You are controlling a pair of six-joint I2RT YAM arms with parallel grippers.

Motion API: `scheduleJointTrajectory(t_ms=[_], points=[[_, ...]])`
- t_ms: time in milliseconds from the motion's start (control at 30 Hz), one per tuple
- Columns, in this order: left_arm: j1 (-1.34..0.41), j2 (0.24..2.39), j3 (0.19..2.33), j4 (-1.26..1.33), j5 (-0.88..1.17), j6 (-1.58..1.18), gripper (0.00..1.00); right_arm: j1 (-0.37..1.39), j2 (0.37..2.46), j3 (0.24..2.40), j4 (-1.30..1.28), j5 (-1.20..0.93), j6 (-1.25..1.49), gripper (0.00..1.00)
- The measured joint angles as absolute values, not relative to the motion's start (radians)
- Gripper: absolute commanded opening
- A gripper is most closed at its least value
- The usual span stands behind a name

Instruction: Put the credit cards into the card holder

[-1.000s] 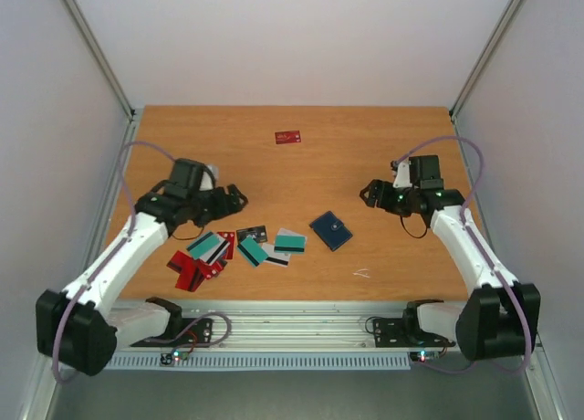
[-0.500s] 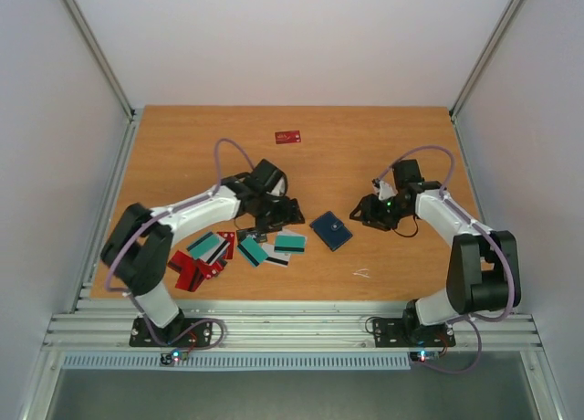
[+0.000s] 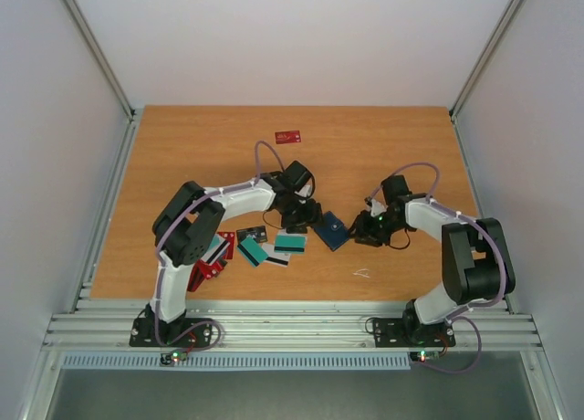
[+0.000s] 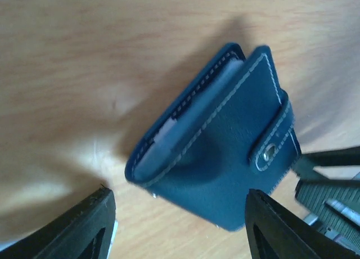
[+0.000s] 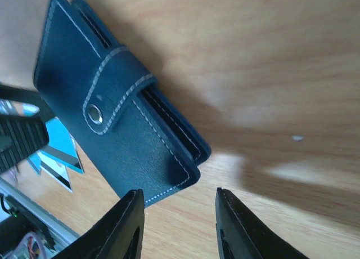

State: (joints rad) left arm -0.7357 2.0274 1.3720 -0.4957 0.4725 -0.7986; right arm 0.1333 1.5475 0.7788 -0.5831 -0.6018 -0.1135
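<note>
credit cards [image 3: 290, 243] all lie outside the snapped-shut navy card holder [image 3: 330, 230]; my left pincer [image 4: 179, 196] and right pincer [image 5: 179, 194] flank it, jaws apart, seemingly gripping nothing.

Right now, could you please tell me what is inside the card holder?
The card holder is folded shut, its snap strap fastened. Only a pale grey-blue edge of lining shows at its open side; whether it holds anything is hidden.

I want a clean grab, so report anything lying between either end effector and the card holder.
Nothing visible does. Each wrist view shows only bare table between the left end effector or the right end effector and the card holder. The credit cards lie off to the side, not in between.
</note>
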Motion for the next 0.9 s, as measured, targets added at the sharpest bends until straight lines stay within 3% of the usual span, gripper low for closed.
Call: scheduleJointTrajectory(t_ms=[333, 533, 700, 900], points=[[-0.735, 2.184, 1.599, -0.53, 0.494, -0.716, 0.65, 0.263, 1.536, 0.715, -0.543, -0.654, -0.025, 0.33], [-0.728, 2.237, 1.708, -0.574, 0.493, -0.63, 0.68, 0.278, 1.39, 0.722, -0.62, -0.626, -0.006, 0.4], [-0.724, 2.219, 1.703, -0.627, 0.476, -0.58, 0.69, 0.275, 1.34, 0.772, -0.693, -0.546, -0.033, 0.46], [-0.724, 2.15, 1.596, -0.657, 0.469, -0.565, 0.67, 0.256, 1.42, 0.796, -0.701, -0.492, -0.054, 0.4]])
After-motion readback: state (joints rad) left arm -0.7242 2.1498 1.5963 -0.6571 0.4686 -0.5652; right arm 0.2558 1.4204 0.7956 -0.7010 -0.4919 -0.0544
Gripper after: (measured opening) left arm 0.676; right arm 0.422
